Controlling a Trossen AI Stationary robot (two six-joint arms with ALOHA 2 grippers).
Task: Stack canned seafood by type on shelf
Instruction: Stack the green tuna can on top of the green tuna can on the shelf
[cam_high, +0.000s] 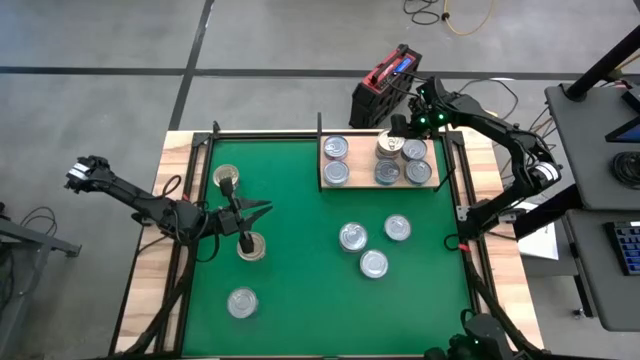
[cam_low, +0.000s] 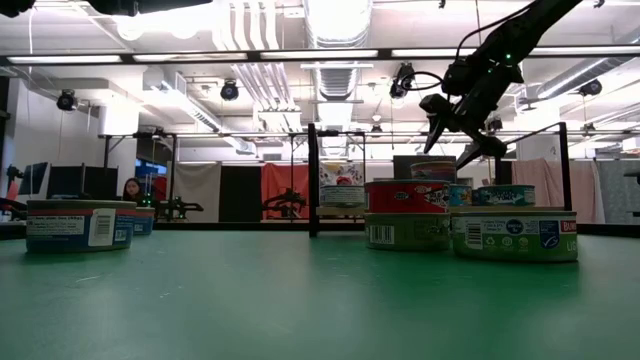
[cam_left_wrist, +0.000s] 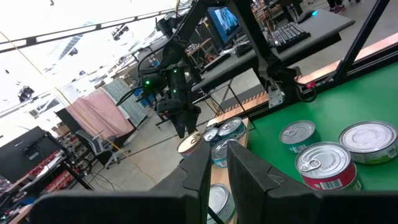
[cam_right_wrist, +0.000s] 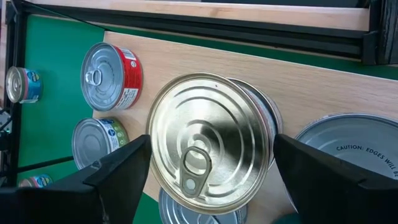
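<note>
- Grasp step in hand: the right gripper (cam_high: 397, 128) hangs over the shelf (cam_high: 362, 169) at the mat's far edge, fingers spread wide on either side of a gold-lidded can (cam_right_wrist: 208, 142), not touching it.
- That can sits on top of another tin; silver-lidded tins stand beside it on the board.
- Two single cans (cam_high: 373, 246) and a stack of two stand on the green mat (cam_high: 300, 290) near the middle, well apart from the shelf.
- Left gripper (cam_high: 240, 215) hovers near two gold-lidded tins on the mat's left side, fingers nearly closed and holding nothing.
- Next move, as I judge it: close the right gripper on the gold-lidded can at the stack.
</note>
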